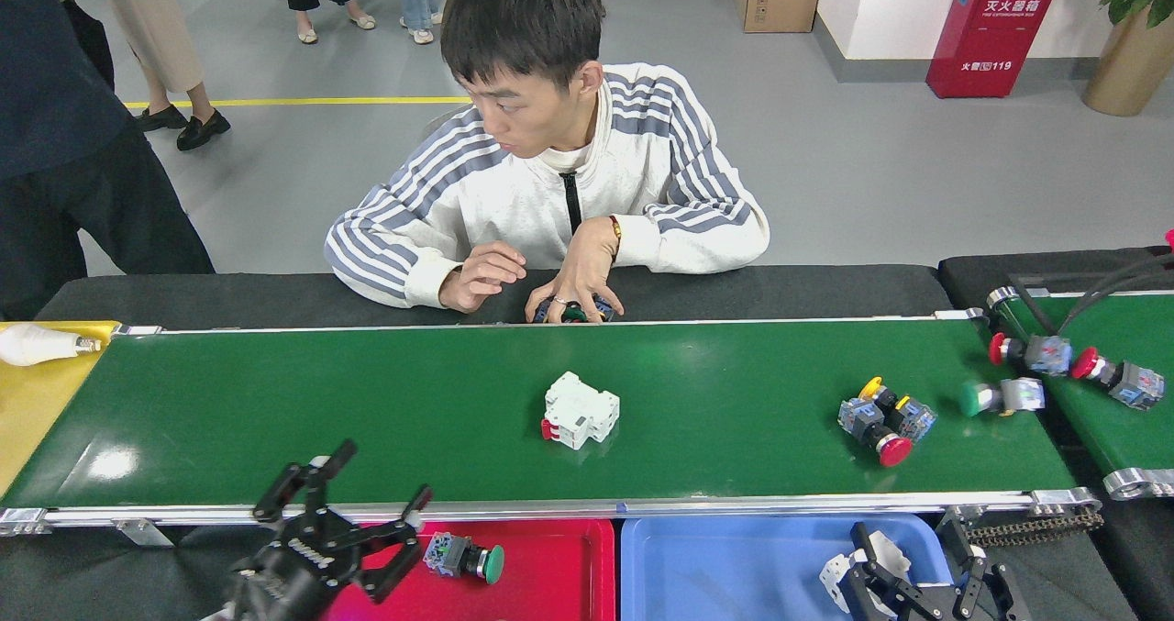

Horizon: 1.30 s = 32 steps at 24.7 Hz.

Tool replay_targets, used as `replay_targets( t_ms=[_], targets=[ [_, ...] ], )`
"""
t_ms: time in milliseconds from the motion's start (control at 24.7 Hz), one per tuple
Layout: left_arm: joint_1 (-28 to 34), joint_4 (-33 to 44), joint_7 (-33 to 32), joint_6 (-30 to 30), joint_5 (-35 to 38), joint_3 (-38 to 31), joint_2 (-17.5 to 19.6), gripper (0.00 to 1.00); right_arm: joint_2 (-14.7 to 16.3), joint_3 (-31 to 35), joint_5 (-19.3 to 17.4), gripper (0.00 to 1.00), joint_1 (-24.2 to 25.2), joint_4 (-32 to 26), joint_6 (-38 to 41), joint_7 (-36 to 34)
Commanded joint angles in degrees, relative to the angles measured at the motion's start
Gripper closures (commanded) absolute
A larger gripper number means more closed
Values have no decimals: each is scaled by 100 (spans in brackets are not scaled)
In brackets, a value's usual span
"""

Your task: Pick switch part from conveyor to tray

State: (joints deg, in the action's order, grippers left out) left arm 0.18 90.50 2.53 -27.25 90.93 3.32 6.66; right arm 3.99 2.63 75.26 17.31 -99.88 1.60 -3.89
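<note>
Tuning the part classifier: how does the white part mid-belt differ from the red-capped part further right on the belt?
The white part is a boxy block, all white apart from a small red tab at its left end. The red-capped part is a mixed cluster: grey-blue bodies, a round red cap, a yellow cap. The white part sits mid-belt; the red-capped one lies near the right end. Both rest on the conveyor, clear of either pincer.

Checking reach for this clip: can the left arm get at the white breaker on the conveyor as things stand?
Probably yes. The left gripper is open at the near rail, and bare conveyor lies between it and the breaker. The person's hands are behind the far rail.
</note>
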Motion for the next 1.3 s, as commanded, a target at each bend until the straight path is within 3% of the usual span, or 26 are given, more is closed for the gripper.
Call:
replay_targets(
  t_ms=[0,284,446,770,1013,1135,1216,1256],
  targets=[
    [-263,-190,-77,114,232,45,-226,0,-3,1,15,0,-175,-5,-63,133],
    [-818,-990,-227,123,425,54,-587,0,23,-632,164,0,-1494,1015,-89,582],
    [-1020,-1272,-482,167,425,54,-798,0,-39,-1036,164,0,-1995,1516,-133,758],
    [-1591,-2159,-490,527,417,10,-903,2,-83,-1107,146,0,-2495,1981,-125,863],
    [-1670,-2273,-473,800,408,28,-921,8,-56,-1107,120,0,-2865,2368,-116,872],
    [-1881,-2440,-473,1072,408,54,-930,8,-188,-1124,120,0,-3190,2772,-125,872],
    [-2022,-2643,-473,1204,408,54,-956,8,-285,-1124,138,9,-3339,2922,-116,872],
    [-2110,-2757,-464,1275,408,54,-965,9,-285,-1177,146,19,-3401,2975,-116,881]
  ],
)
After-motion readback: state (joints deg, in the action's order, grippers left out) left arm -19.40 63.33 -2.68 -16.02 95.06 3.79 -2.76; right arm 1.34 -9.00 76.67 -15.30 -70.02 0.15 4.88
